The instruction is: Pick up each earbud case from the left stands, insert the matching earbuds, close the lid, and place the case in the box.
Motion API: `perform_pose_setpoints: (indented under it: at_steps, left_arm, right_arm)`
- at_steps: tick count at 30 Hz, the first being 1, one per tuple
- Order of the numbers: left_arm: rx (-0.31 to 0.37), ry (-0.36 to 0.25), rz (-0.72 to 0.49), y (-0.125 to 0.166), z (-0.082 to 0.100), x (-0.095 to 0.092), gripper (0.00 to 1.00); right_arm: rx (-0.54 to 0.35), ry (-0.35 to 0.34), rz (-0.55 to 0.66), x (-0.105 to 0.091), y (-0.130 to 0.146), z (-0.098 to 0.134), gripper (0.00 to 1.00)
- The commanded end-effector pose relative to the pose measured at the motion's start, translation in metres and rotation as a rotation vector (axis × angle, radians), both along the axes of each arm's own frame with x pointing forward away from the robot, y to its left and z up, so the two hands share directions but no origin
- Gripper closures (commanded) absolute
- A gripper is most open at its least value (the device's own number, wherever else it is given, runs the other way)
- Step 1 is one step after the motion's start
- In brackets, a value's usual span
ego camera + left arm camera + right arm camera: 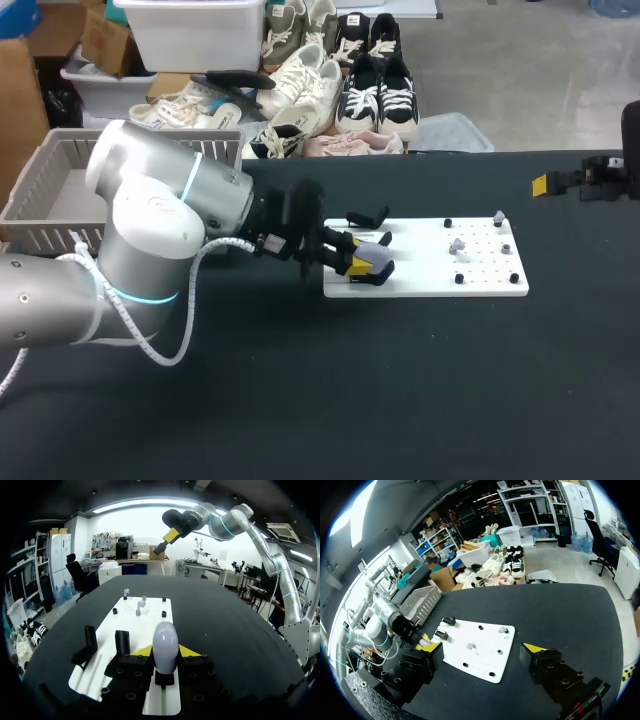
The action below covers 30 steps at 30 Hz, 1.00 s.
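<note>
Barely begun: pinching lavender case with left gripper, right gripper spread (nothing held). To do: insert earbuds, shut it, place in box.

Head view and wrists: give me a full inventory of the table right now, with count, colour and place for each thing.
table: one, black, under everything
board: one, white, mid-table
stands: three showing, black, board's left end
earbud case: one, pale lilac-grey, in the left hand, over the board's left end
earbuds: two, pale grey, board's right half
pegs: four, black, around the earbuds
basket: one, grey, table's far left corner
left hand: yellow tips, shut on the earbud case
right hand: yellow tips, open, held high at the table's far right
</note>
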<state>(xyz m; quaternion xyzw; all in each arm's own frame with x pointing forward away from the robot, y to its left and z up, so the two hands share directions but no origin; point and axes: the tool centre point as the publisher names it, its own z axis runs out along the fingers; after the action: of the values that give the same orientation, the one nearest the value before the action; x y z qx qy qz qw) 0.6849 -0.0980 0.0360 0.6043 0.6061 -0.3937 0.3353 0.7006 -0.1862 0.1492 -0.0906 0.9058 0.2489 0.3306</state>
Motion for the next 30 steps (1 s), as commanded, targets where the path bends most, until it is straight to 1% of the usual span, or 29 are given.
perform_pose_setpoints:
  at_steps: [1,3,7,9,11,14,18,21,23,30]
  left_arm:
    - [-0.048,-0.020,0.017,0.010,0.020,-0.012,1.00]
    - [-0.077,-0.037,0.019,0.009,0.031,-0.017,1.00]
    - [-0.139,-0.094,0.017,0.002,0.050,-0.029,1.00]
    - [-0.164,-0.096,0.008,-0.002,0.057,-0.034,1.00]
    - [-0.189,-0.119,-0.003,-0.007,0.062,-0.040,1.00]
    - [-0.216,-0.123,-0.008,-0.013,0.070,-0.048,1.00]
    - [-0.250,-0.133,-0.011,-0.020,0.076,-0.056,1.00]
    - [-0.288,-0.144,-0.021,-0.022,0.081,-0.062,1.00]
    - [-0.290,-0.150,-0.042,-0.022,0.085,-0.065,1.00]
    - [-0.290,-0.150,-0.042,-0.022,0.085,-0.065,1.00]
  right_arm:
    - [0.001,0.002,0.003,0.001,-0.001,0.000,0.00]
    - [0.001,0.002,0.003,0.001,-0.001,0.000,0.00]
    - [0.001,0.002,0.003,0.001,-0.001,0.000,0.00]
    - [0.001,0.002,0.003,0.001,-0.001,0.000,0.00]
    - [0.001,0.002,0.003,0.001,-0.001,0.000,0.00]
    - [0.001,0.002,0.003,0.001,-0.001,0.000,0.00]
    - [0.001,0.002,0.003,0.001,-0.001,0.000,0.00]
    - [0.001,0.002,0.003,0.001,-0.001,0.000,0.00]
    - [0.001,0.002,0.003,0.001,-0.001,0.000,0.00]
    - [0.001,0.002,0.003,0.001,-0.001,0.000,0.00]
